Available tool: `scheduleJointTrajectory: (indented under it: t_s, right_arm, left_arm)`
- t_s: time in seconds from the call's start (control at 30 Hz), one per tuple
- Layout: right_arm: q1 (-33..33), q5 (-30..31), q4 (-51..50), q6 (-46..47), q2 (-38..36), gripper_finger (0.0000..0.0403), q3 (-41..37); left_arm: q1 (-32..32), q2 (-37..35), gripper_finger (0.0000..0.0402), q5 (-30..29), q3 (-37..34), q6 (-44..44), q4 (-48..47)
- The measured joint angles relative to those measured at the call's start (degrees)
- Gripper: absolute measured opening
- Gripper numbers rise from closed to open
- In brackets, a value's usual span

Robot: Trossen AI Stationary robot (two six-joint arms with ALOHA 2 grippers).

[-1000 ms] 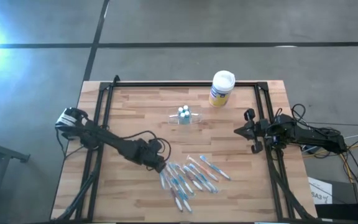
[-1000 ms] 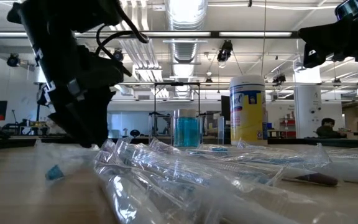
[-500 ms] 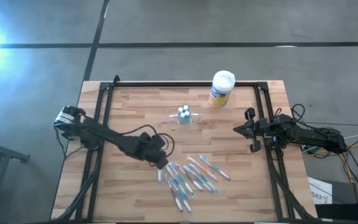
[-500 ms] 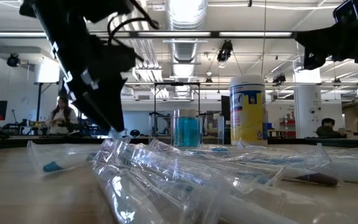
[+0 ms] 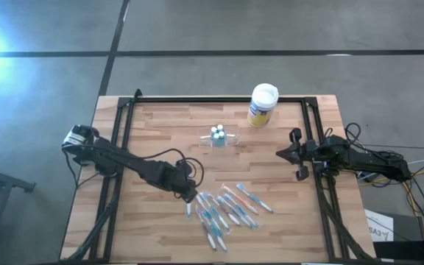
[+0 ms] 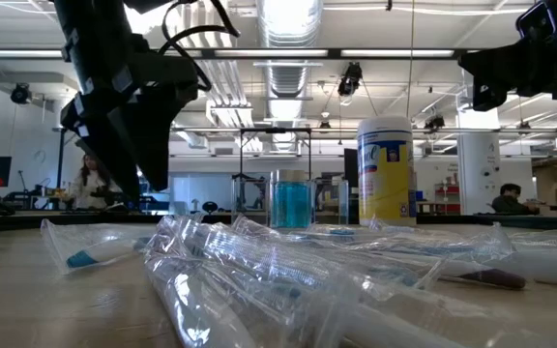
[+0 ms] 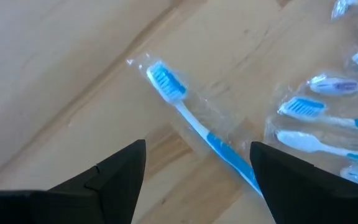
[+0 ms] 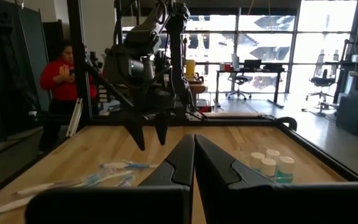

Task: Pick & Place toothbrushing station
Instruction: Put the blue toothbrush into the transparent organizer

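The left claw (image 5: 188, 194) hangs spread wide over one wrapped blue toothbrush (image 7: 191, 121); the right claw (image 5: 293, 154) is pressed closed, empty.

The desk (image 5: 153, 132) is light brown wood with stripes and a black frame. The toothbrushes (image 5: 223, 210) are blue, white and pink. The canister (image 5: 262, 105) is yellow with a white lid. The claws are black.

The toothbrushing station's clear plastic cup (image 5: 218, 138) stands upright toward twelve o'clock of the table's centre, holding small white-capped tubes (image 5: 217, 132); its contents look blue in the low view (image 6: 291, 201); the wrapped blue-white and pink toothbrushes (image 5: 225, 208) lie flat in a loose heap toward six o'clock, well apart from the cup; one blue toothbrush (image 7: 191, 122) lies just beside the heap.
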Motion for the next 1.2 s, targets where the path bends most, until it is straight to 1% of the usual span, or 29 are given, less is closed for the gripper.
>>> scheduleJointTrajectory:
  t_s: [0.17,0.4,0.57,0.73,0.83,0.9,1.0,1.2]
  right_arm:
    - [0.0,0.0,0.0,-0.02,0.14,0.0008,-0.04]
    - [-0.02,0.0,0.08,-0.24,0.14,0.0008,-0.04]
    - [-0.02,0.04,0.13,-0.26,0.14,0.0008,-0.04]
    - [-0.02,0.26,0.11,-0.26,0.14,0.0008,-0.07]
    - [-0.02,0.31,0.02,-0.26,0.16,0.0008,-0.07]
    - [-0.02,0.39,0.02,-0.26,0.42,0.0008,-0.08]
    - [-0.02,0.44,0.01,-0.26,0.98,0.0008,-0.09]
    - [-0.04,1.34,0.05,-0.26,1.63,0.0008,-0.09]
  left_arm:
    - [0.23,0.69,0.0291,-0.97,0.0,-0.44,0.5]
    - [2.35,6.3,0.0291,-0.15,0.21,1.98,3.39]
    - [4.75,9.96,0.0291,-0.92,1.8,5.03,3.38]
    - [6.53,13.26,0.0291,0.21,3.97,8.9,3.27]
    - [6.79,14.79,0.0285,0.37,5.47,11.82,1.56]
    - [6.88,15.42,0.0275,0.42,6.63,13.45,-0.24]
    - [6.89,15.55,0.025,-0.16,7.98,15.06,-2.43]
    - [6.98,15.45,0.0179,-0.04,9.98,18.28,-3.86]
